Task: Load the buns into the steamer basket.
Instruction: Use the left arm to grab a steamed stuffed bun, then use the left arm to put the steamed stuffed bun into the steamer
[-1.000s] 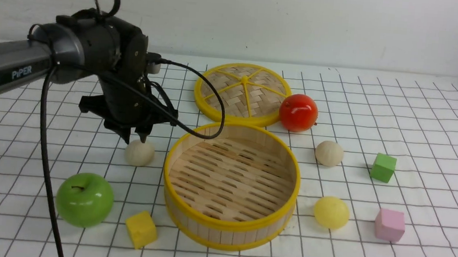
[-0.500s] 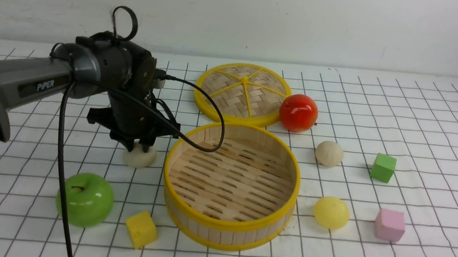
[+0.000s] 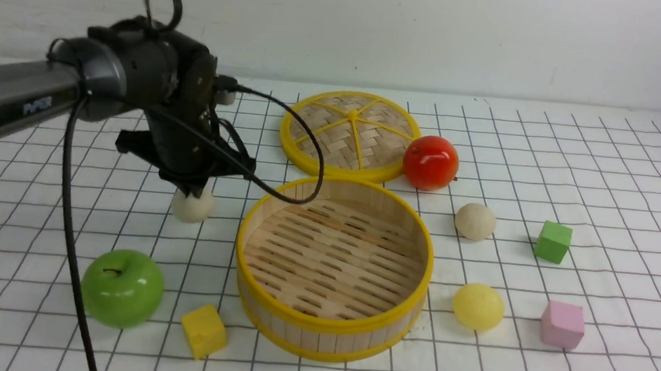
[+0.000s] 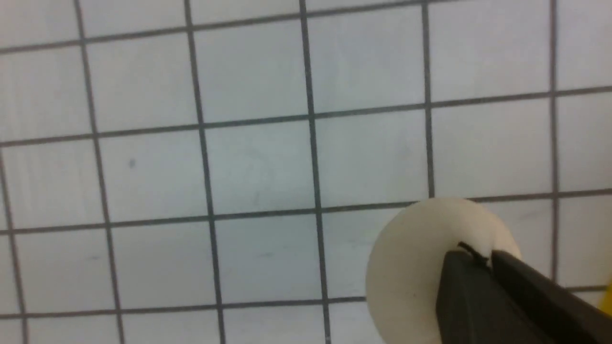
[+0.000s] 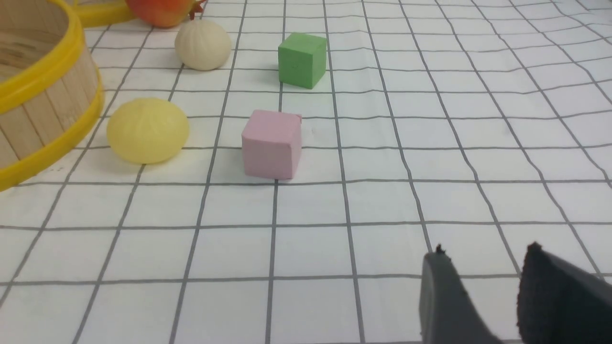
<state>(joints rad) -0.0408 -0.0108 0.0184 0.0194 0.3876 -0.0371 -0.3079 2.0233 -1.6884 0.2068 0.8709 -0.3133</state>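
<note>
Pinching the crown of a cream bun point(image 3: 191, 209), the left end effector point(image 3: 191, 189) has its jaws drawn almost together, tips pressed into the soft top, as the left wrist view shows. I cannot tell for certain whether the bun hangs just clear of the desk point(image 3: 603, 171) or rests on it. The relation that matters is sideways. The steamer basket point(image 3: 319, 326) stands just beside this bun on the robot's right, empty, with its yellow rim rising between the two. The carry therefore looks like a lift above that rim and then a short move rightward over the slatted floor. The bun is round, so no axis needs aligning. The pinch is shallow, so slipping seems the likeliest fault. A second cream bun point(image 3: 475, 221) and a yellow bun point(image 3: 478, 306) lie on the desk at the basket's far side, well apart from the left arm and nearer the right. The right end effector point(image 5: 485, 251) sits low over the desk with its jaws partly spread and nothing between them.
</note>
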